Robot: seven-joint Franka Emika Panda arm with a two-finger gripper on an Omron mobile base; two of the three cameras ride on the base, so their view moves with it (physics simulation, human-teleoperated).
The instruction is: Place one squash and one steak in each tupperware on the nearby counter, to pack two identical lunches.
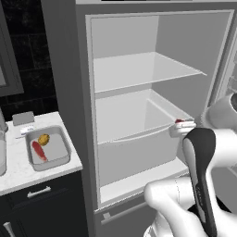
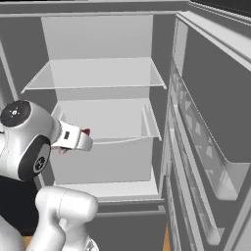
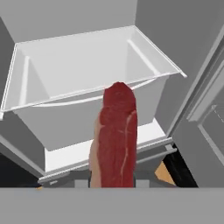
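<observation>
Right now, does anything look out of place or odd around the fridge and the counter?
Nothing looks spilled or damaged. The fridge door stands wide open, which fits the work. The claw is shut on a steak in front of the fridge drawer. On the counter, one tupperware already holds a squash and a steak.

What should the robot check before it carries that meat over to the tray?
1. Steak held by the fingers: ok, it sticks out from the hand in front of the fridge drawer.
2. Steak lifted out of the drawer: ok.
3. Tupperware on the counter already holds one steak and one squash: ok, full, skip it.
4. Second tupperware found: cannot tell.
5. Fridge door open, way out free: ok.
</observation>
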